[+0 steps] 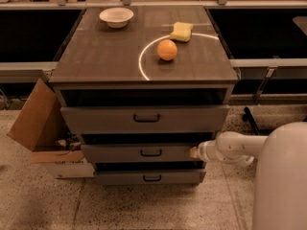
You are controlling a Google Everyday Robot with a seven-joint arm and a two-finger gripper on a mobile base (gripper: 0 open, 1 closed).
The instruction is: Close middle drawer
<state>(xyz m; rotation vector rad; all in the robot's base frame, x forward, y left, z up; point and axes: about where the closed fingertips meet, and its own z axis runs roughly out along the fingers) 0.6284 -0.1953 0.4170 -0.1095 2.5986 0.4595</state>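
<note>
Middle drawer [144, 153] stands ajar, hand [194, 152] at its right front edge.

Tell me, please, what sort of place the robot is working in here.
Probably a robotics test lab, not a home: a bowl, orange and sponge sit on a drawer cabinet marked with a white arc, a cardboard box stands beside it, and the gripper is at the right end of the middle drawer.

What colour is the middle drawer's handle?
The handle is dark, almost black, in the camera view; the hand is at the middle drawer's right edge.
</note>
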